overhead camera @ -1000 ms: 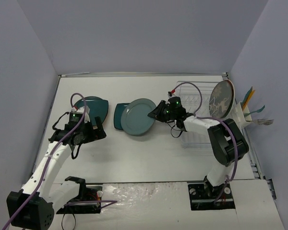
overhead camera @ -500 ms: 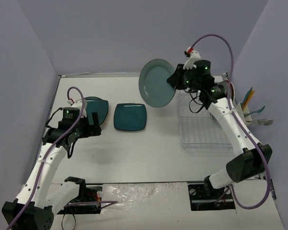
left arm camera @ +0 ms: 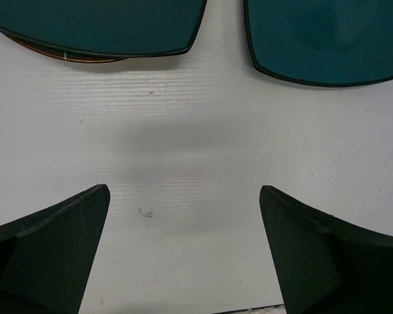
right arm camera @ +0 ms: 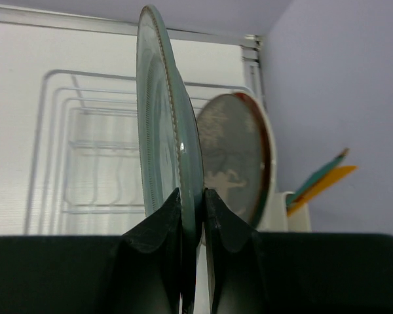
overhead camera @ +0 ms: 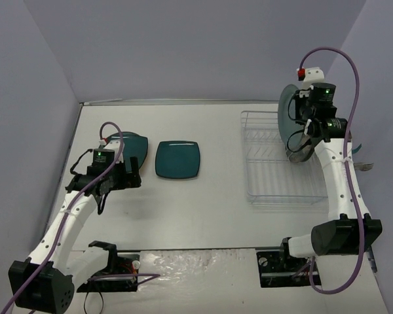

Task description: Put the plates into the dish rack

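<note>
Overhead view, upper right: the right pincer (overhead camera: pixel 302 121) pinches a grey-green round plate (overhead camera: pixel 287 116) by its rim. The plate is held on edge above the white dish rack (overhead camera: pixel 268 190), just beside a patterned grey plate (overhead camera: pixel 301 152) standing at the rack's right end. Left of centre, the left pincer (left arm camera: pixel 183 190) hangs spread wide over the bench (overhead camera: pixel 203 209), near a dark teal square plate (overhead camera: pixel 177 159) and another teal plate (overhead camera: pixel 132 144). The step in hand appears to be slotting; the next move calls for lowering the plate upright between free wires.

Glossy plates (left arm camera: pixel 324 39), matt white wire rack (overhead camera: pixel 268 176)
</note>
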`<action>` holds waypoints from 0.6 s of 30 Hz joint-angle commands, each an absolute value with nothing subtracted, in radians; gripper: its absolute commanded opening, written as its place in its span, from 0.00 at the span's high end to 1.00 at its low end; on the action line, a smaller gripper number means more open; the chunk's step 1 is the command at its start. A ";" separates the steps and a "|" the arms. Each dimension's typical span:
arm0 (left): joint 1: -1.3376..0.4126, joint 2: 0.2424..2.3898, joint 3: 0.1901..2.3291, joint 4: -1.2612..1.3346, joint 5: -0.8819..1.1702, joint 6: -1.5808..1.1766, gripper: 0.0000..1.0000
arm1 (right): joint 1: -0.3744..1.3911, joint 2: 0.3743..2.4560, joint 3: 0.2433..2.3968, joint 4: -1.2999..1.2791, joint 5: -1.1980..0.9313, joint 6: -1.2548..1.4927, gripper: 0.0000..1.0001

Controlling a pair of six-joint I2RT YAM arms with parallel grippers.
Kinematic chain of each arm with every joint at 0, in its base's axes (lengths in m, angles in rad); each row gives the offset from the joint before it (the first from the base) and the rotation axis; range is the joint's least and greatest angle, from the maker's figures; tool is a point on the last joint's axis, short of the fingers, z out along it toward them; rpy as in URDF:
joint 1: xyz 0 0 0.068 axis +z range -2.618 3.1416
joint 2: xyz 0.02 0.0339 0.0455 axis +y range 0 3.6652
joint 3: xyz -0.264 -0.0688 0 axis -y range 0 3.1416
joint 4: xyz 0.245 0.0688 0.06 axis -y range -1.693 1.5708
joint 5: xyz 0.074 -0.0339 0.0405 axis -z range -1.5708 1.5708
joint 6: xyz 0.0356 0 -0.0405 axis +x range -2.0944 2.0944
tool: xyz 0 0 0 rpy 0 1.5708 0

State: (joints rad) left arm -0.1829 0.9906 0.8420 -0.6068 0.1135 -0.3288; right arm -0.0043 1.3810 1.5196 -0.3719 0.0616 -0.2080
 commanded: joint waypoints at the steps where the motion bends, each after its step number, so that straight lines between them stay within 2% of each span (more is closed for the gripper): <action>1: -0.189 1.000 0.849 -0.527 0.113 -0.313 0.03 | -0.072 1.398 1.631 -0.191 0.130 -0.321 1.00; 9: -0.192 1.026 0.859 -0.528 0.093 -0.302 0.03 | -0.126 1.473 1.612 -0.157 0.091 -0.300 1.00; 18: -0.190 1.033 0.859 -0.526 0.082 -0.299 0.03 | -0.153 1.524 1.488 -0.088 0.025 -0.278 1.00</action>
State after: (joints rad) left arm -0.1886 1.0289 0.8268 -0.5769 0.0996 -0.3198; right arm -0.1396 1.5349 1.5056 -0.2991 0.0497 -0.2885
